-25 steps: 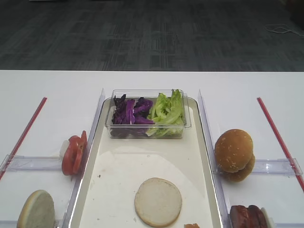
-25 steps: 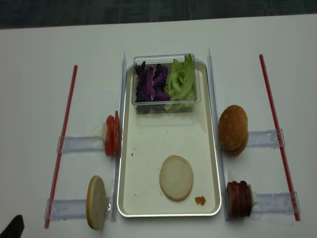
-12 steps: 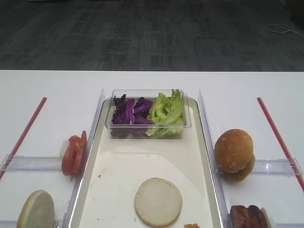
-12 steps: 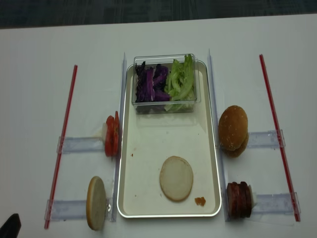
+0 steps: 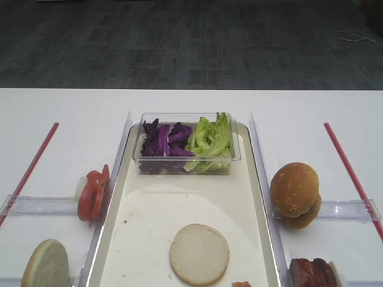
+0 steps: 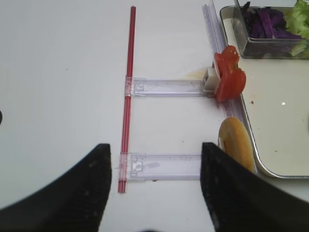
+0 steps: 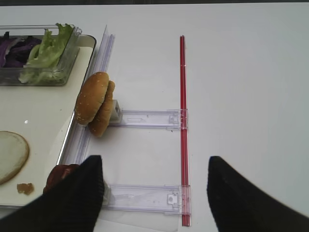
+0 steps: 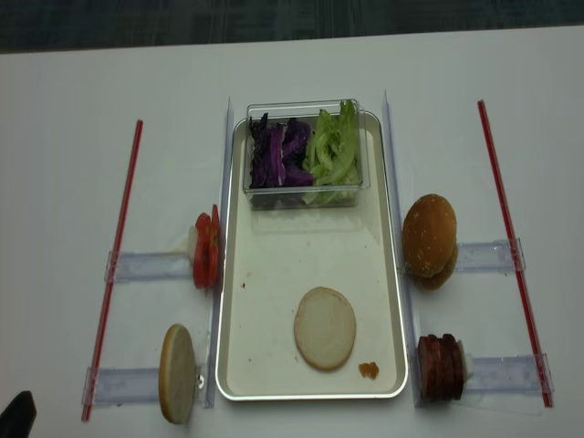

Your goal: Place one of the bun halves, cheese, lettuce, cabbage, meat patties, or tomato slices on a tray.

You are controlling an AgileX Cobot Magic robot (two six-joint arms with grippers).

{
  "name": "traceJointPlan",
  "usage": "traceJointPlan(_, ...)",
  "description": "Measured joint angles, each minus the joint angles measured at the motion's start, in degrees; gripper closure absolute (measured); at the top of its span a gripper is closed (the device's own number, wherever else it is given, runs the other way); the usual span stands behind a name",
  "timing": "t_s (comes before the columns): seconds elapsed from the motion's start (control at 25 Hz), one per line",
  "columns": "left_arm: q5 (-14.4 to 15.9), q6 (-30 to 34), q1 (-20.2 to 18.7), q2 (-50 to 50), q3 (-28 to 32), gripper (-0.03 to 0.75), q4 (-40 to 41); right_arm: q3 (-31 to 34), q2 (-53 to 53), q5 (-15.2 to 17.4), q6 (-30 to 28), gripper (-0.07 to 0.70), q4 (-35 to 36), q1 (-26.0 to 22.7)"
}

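A large cream tray (image 8: pixel 274 274) with a silvery rim is seen at the middle of the white surface (image 8: pixel 73 137). One pale bun half (image 8: pixel 325 328) lies flat on the tray toward its near end, with a small orange-brown crumb (image 8: pixel 369 370) just beside it near the tray's near right corner. A clear plastic tub (image 8: pixel 302 196) stands on the far end of the tray; purple cabbage (image 8: pixel 276 153) fills its left part and green lettuce (image 8: pixel 333 146) its right. A second bun half (image 8: pixel 177 373) is propped on edge just outside the tray's left rim, and the red tomato slices (image 8: pixel 205 249) are stood upright farther along the same side, each against a clear plastic holder. On the right side, sesame bun tops (image 8: pixel 430 239) and, nearer, the dark meat patties (image 8: pixel 440 367) are stood on edge beside the tray. A red strip (image 8: pixel 119 237) is laid along the left and another red strip (image 8: pixel 506 237) along the right. In the wrist views, the left fingers (image 6: pixel 99 193) and the right fingers (image 7: pixel 82 193) are seen spread wide apart over the surface, with nothing held between them.
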Motion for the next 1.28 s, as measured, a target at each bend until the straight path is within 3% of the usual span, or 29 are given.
traceJointPlan(1.28, -0.83, 0.24, 0.00, 0.00, 0.59, 0.295, 0.07, 0.00, 0.00, -0.10, 0.00, 0.163, 0.00, 0.00)
